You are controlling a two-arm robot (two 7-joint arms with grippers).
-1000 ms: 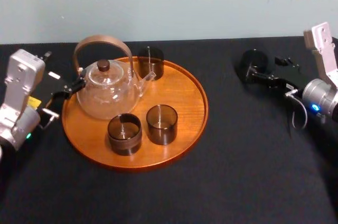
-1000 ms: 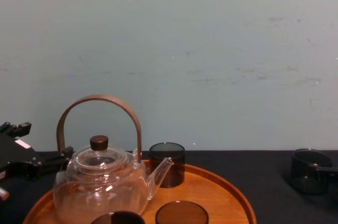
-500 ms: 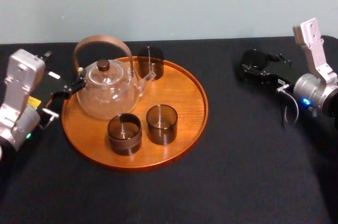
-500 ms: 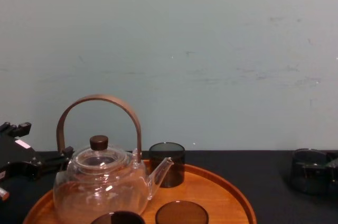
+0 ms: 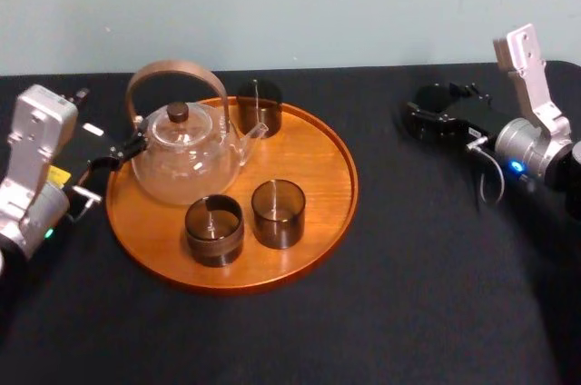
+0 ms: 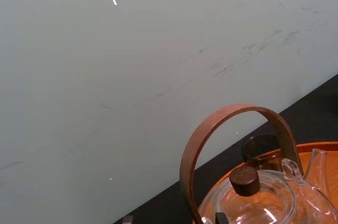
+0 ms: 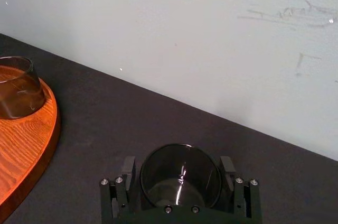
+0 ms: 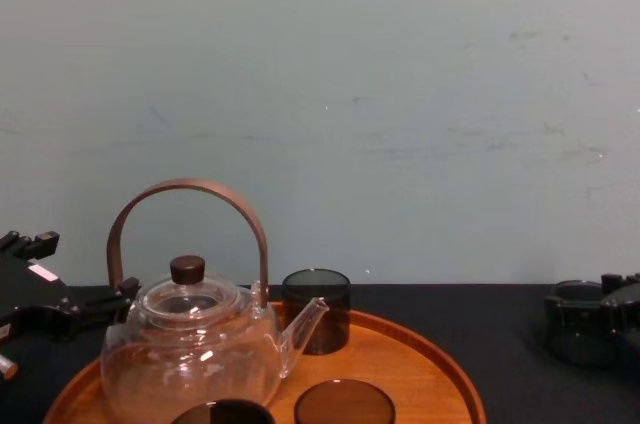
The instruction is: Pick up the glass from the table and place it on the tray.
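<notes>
The glass, dark and smoky, stands upright on the black table at the far right, well apart from the tray. My right gripper is open, with one finger on each side of the glass and small gaps between finger and wall. The chest view has the glass at its right edge. The round orange-brown tray lies left of centre. My left gripper stands open at the tray's left rim, close to the teapot, holding nothing.
On the tray stand a clear glass teapot with a brown hoop handle and three dark glasses. Bare tray wood shows on its right half. Black tabletop stretches between tray and right gripper. A pale wall stands behind.
My right gripper has moved forward along the table towards the glass, so its fingers now flank it. The glass, the tray's things and the left arm have not moved.
</notes>
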